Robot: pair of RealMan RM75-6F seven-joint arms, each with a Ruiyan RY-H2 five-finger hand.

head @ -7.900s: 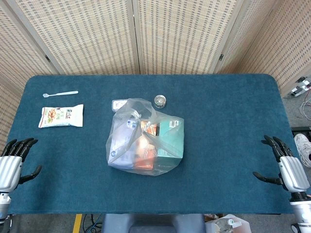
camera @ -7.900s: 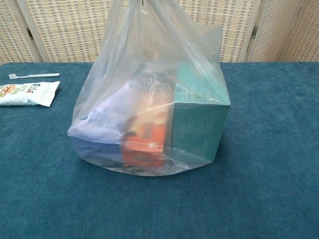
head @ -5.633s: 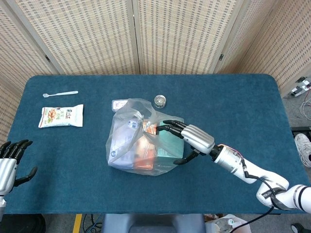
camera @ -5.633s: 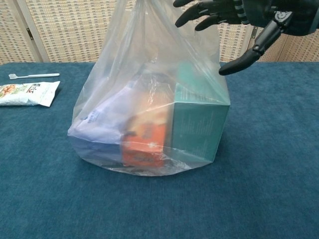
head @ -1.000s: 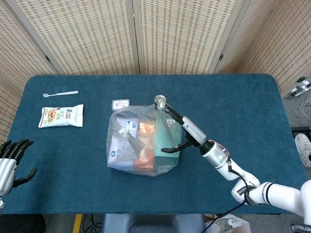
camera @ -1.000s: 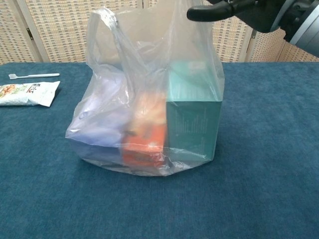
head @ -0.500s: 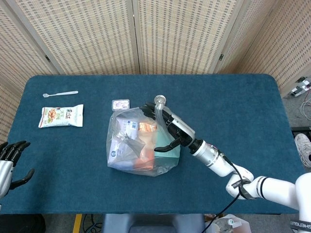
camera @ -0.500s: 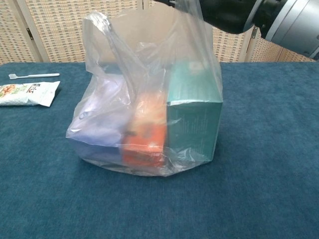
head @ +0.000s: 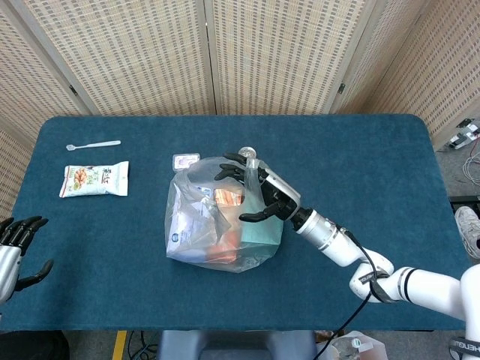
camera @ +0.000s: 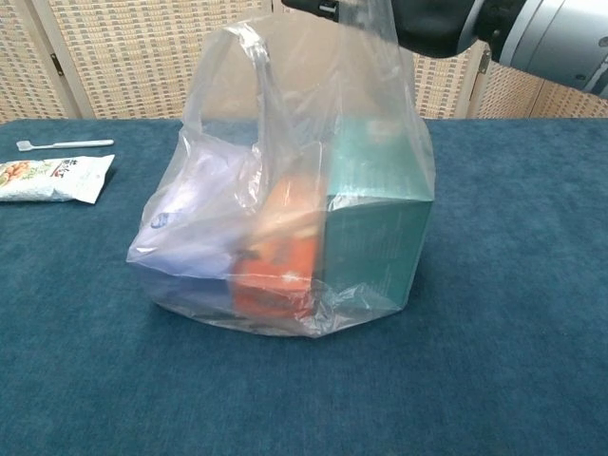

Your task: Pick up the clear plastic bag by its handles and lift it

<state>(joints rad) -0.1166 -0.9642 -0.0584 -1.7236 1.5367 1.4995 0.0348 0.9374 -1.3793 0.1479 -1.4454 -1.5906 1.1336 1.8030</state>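
Right robot hand point(head: 259, 193) — fingers spread, reaching into the top of the clear plastic bag point(head: 217, 217) at its handles; a firm grip cannot be confirmed. The bag rests at the centre of the table point(head: 360, 165). Left robot hand point(head: 13, 247) — open, at 8 o'clock by the table edge.

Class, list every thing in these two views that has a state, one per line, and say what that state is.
clear plastic bag: full, resting on the table, not lifted.
teal box: upright inside the bag.
orange pack: inside the bag, beside the box.
right hand: at the bag's top, fingers spread; grip unclear.
left hand: open, at the table's edge.
snack packet: lying flat.
toothbrush: lying flat.
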